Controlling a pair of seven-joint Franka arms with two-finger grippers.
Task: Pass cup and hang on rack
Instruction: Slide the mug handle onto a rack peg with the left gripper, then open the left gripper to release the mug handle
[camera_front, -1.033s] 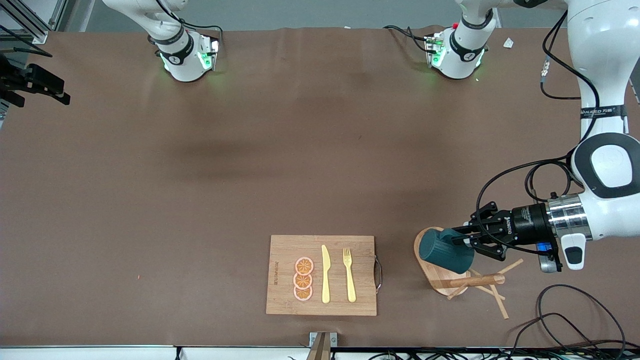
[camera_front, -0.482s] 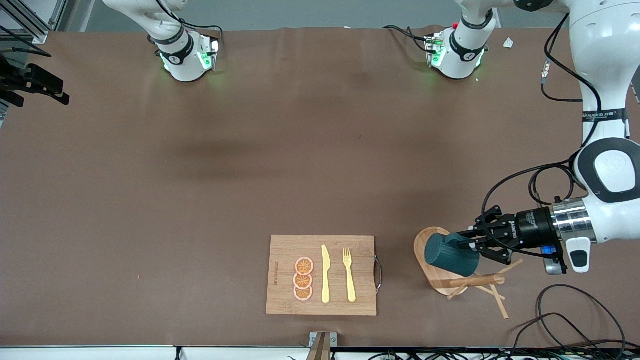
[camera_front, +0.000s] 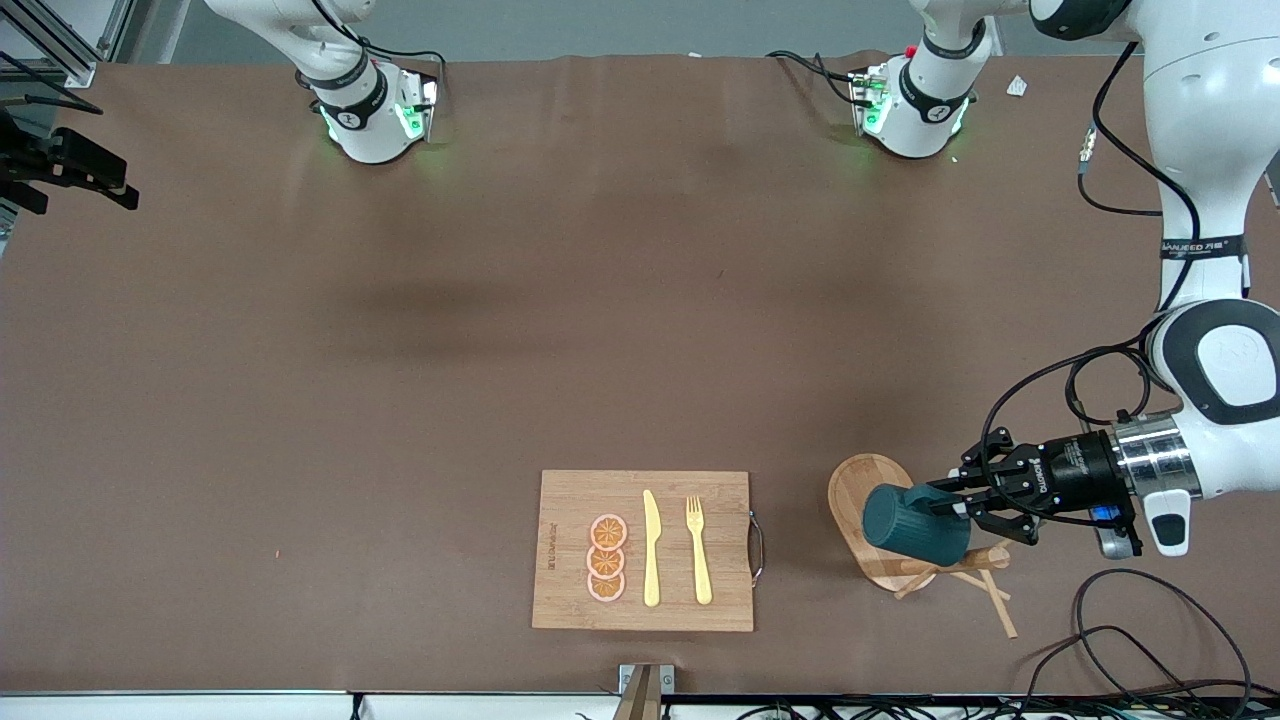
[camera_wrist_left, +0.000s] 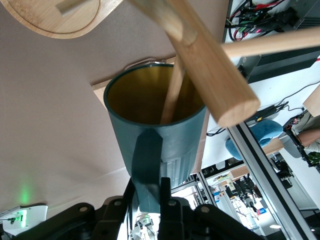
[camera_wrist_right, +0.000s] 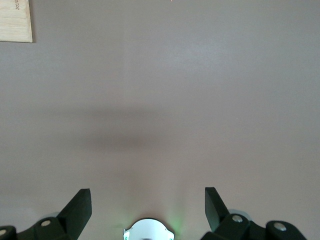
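The left gripper (camera_front: 958, 508), at the lower right of the front view, is clamped tight on the small side handle of the dark teal cylindrical cup (camera_front: 915, 524). The cup is carried on its side over the light wooden mug rack (camera_front: 880, 528), apparently so a thin angled peg (camera_wrist_left: 172, 95) can enter its mouth. The right gripper (camera_wrist_right: 148, 206) waits with fingers spread wide, holding nothing
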